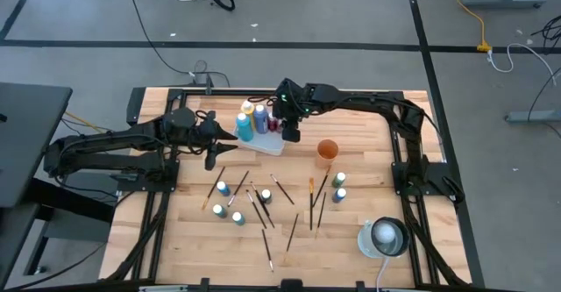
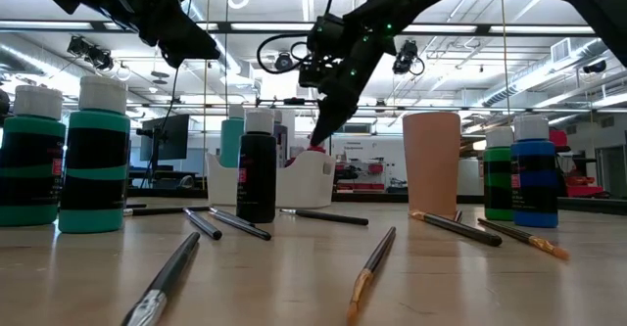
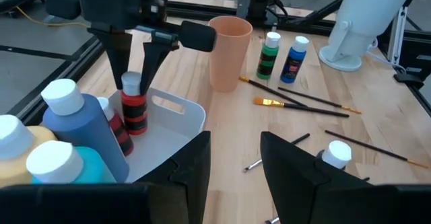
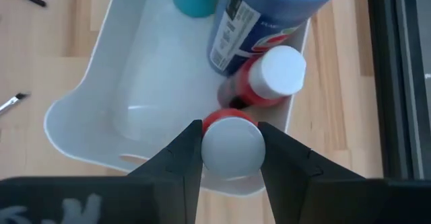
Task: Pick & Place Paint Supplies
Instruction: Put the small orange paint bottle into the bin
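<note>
Right wrist view shows my right gripper [image 4: 231, 146] part open around the cap of a red paint bottle [image 3: 133, 107], standing upright inside the white tray [image 3: 180, 120] beside another red bottle [image 4: 273, 79]. My left gripper [image 3: 234, 157] waits nearby, fingers apart, empty.

A red, black-banded paint bottle [image 3: 133, 109] with a white cap stands upright inside the white tray [image 3: 176, 120], beside another red bottle [image 4: 273, 76] and big blue [image 3: 81, 126], teal [image 3: 64, 173] and yellow ones. More small bottles [image 1: 230, 201] and thin paintbrushes [image 1: 289, 206] lie scattered across the bench [image 1: 175, 239].
</note>
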### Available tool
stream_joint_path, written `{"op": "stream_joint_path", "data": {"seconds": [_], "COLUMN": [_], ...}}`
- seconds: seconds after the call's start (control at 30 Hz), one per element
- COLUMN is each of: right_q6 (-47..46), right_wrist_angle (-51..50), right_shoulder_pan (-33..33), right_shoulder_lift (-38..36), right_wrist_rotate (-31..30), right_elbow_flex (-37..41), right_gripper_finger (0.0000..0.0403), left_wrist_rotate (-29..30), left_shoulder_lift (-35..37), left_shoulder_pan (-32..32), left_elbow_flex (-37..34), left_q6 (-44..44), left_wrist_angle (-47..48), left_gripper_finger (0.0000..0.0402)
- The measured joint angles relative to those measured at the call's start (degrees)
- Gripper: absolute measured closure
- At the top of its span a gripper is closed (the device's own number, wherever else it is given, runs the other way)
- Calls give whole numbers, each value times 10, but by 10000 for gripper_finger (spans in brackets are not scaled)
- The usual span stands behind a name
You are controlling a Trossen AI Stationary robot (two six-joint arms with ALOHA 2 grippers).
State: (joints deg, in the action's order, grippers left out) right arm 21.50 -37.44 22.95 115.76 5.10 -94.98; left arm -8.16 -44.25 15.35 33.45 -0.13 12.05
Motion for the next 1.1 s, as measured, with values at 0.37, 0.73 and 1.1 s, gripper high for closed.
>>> {"op": "stream_joint_path", "data": {"seconds": [0.37,0.73,1.1], "right_q6": [7,11,13], "right_wrist_angle": [25,60,65], "right_shoulder_pan": [16,19,12], "right_shoulder_lift": [24,30,19], "right_wrist_rotate": [6,3,-48], "right_elbow_flex": [-1,0,0], "right_gripper_finger": [279,261,212], "left_wrist_rotate": [0,0,0], "left_shoulder_lift": [0,0,0], "left_shoulder_pan": [0,0,0], "left_elbow_flex": [0,0,0], "left_q6": [-1,-1,-1], "left_wrist_angle": [0,0,1], "left_gripper_finger": [262,262,262]}}
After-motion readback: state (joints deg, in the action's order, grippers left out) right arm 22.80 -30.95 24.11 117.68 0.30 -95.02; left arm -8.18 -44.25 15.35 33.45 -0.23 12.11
